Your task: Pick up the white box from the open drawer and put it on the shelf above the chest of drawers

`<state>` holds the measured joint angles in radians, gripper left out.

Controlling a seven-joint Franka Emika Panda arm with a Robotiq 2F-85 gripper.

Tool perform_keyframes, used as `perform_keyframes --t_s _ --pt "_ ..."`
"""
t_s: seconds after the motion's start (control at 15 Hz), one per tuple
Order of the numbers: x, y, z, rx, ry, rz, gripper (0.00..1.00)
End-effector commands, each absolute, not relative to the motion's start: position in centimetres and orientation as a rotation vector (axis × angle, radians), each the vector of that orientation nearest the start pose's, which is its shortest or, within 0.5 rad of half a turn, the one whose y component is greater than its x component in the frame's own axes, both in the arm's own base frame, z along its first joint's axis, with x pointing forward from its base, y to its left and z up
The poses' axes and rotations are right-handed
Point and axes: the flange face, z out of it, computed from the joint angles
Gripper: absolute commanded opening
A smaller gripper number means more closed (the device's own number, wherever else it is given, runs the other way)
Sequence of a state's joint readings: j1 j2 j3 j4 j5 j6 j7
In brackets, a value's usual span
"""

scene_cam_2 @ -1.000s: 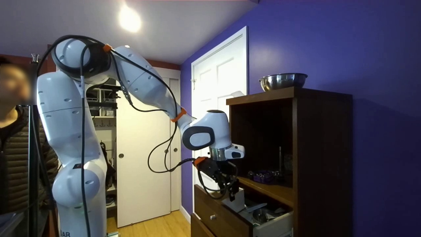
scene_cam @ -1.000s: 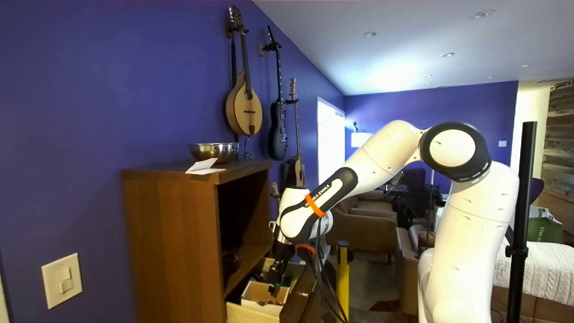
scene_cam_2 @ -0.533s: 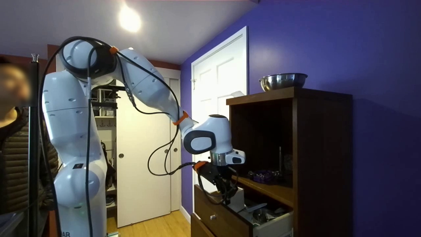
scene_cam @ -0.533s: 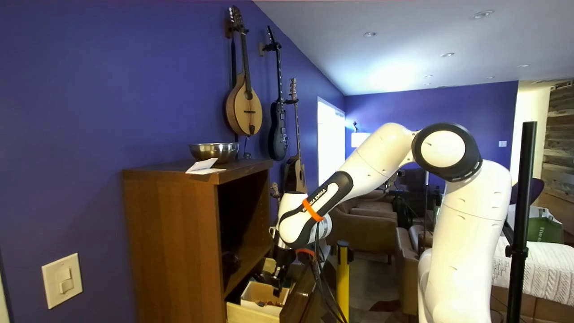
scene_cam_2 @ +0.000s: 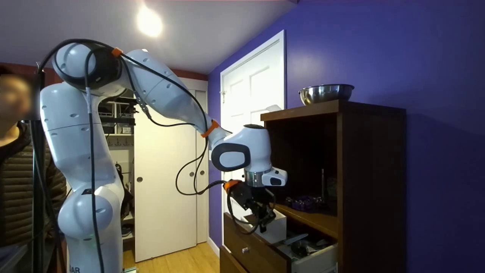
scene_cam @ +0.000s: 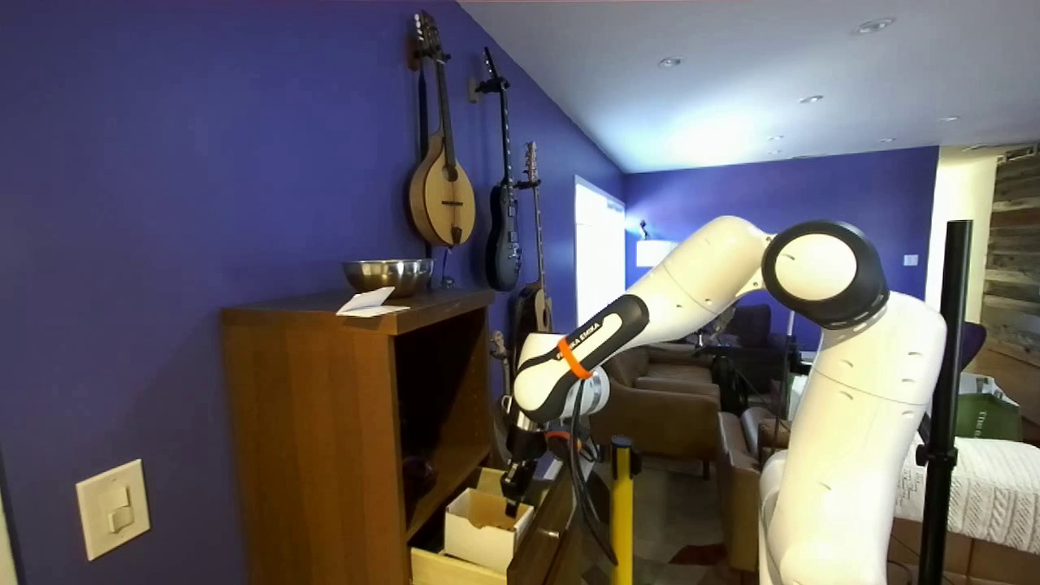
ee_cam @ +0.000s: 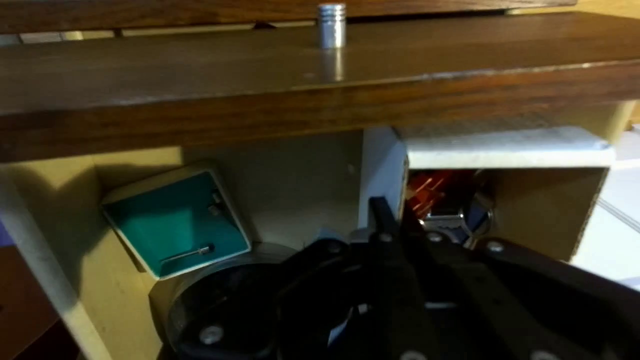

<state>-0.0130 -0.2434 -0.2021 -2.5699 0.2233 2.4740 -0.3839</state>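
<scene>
The small, open-topped white cardboard box was gripped by one wall in the black tool. The box's base was hidden by the open, brown-fronted, pale wooden drawer beneath the tool. Beside the tool was the dark, brown-floored wooden shelf.

A small white box, open-topped, brown inside and notched along one side, is held upright by one wall in the pincer just behind the front of the open drawer. Whether its base touches the drawer's floor cannot be told. The drawer, its front brown and its inner walls pale wood, is pulled well out. Above the drawer is the shelf, a dark, squarish recess floored with a brown board. The tall, flat-topped, brown wooden chest of drawers rises behind the drawer's front.
</scene>
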Motion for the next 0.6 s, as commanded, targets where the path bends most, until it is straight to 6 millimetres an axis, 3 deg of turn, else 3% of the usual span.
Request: perform_keyframes --t_s 0.0,0.33,0.53 --pt "41.1 -11.2 41.8 -2.923 0.036 -0.331 0.01" --pt "40.2 -12.1 47.0 -2.828 0.254 -0.526 0.01" --pt "40.7 -12.8 48.9 -2.821 0.420 -0.636 0.01"
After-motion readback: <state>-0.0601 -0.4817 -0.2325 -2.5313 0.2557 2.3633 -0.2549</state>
